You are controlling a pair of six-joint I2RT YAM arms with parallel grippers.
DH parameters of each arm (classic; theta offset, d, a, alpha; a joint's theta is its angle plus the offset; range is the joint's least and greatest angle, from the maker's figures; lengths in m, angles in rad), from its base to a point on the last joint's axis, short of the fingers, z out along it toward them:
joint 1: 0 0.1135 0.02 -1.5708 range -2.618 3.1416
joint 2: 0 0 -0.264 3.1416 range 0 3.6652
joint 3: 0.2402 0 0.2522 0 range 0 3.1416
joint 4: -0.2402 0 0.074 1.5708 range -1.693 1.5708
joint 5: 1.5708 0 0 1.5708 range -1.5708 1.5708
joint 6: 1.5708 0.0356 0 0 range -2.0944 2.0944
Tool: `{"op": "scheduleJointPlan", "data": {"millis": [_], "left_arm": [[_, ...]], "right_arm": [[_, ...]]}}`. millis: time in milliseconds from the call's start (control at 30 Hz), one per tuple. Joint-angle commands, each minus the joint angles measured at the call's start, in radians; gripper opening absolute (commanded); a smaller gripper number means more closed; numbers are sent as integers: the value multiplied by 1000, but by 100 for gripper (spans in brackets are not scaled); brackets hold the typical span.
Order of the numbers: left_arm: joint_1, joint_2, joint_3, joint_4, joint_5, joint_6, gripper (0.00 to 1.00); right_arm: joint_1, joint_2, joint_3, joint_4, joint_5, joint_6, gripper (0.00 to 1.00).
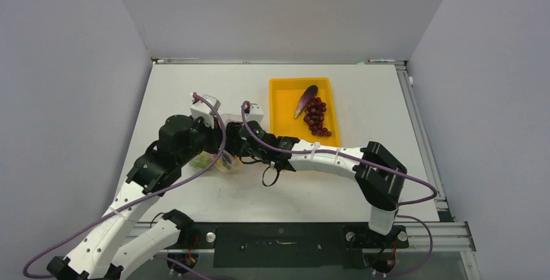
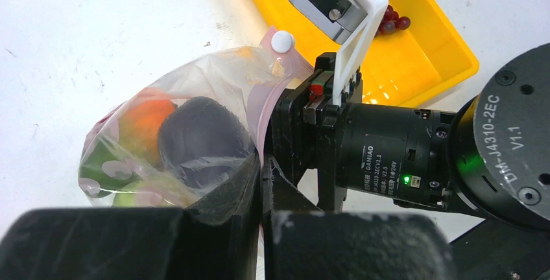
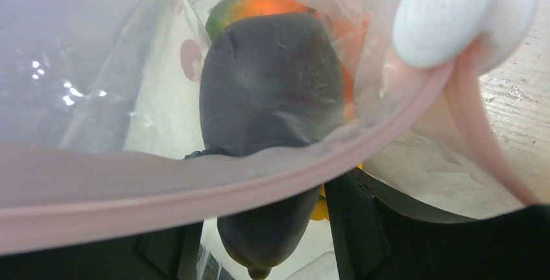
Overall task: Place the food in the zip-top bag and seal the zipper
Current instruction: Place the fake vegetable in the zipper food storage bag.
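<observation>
Two arms are bending inward, meeting low over the counter (image 1: 175, 92) left of the yellow tray (image 1: 280, 108); L pincer (image 2: 261, 163) is clamping together on the zip-top bag (image 2: 194, 79) wall; R pincer (image 3: 263, 241) is sitting at the mouth, fingers flanking an eggplant (image 3: 272, 85), grip can't tell; zipper (image 3: 194, 196) is gaping unsealed.

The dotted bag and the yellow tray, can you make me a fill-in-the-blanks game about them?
1. The tray is colored ____.
2. In it, beside the slim eggplant, lies a bunch of ____.
3. Inside the zip-top bag, the fat eggplant sits next to an ____ piece.
4. The round knob on the pink zipper is ____.
Missing words: yellow, grapes, orange, white.
</observation>
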Motion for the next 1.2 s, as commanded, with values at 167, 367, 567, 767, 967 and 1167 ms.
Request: {"op": "scheduleJointPlan", "data": {"millis": [167, 367, 567, 767, 967, 1167], "left_arm": [[-18, -23, 10, 89, 83, -20, 0], [-18, -21, 8, 87, 69, -20, 0], [-18, -16, 9, 86, 62, -19, 0], [-18, -21, 8, 86, 49, -19, 0], [-18, -21, 8, 86, 48, -19, 0], [-18, -23, 9, 85, 43, -19, 0]], "right_arm": [[16, -110, -39, 55, 42, -105, 53], [16, -160, -30, 21, 44, -143, 74], [14, -196, -31, -7, 58, -165, 85], [11, -253, -32, -51, 56, -201, 87], [0, -338, -4, -146, 67, -271, 87], [-34, -437, -2, -226, 120, -334, 87]]}}
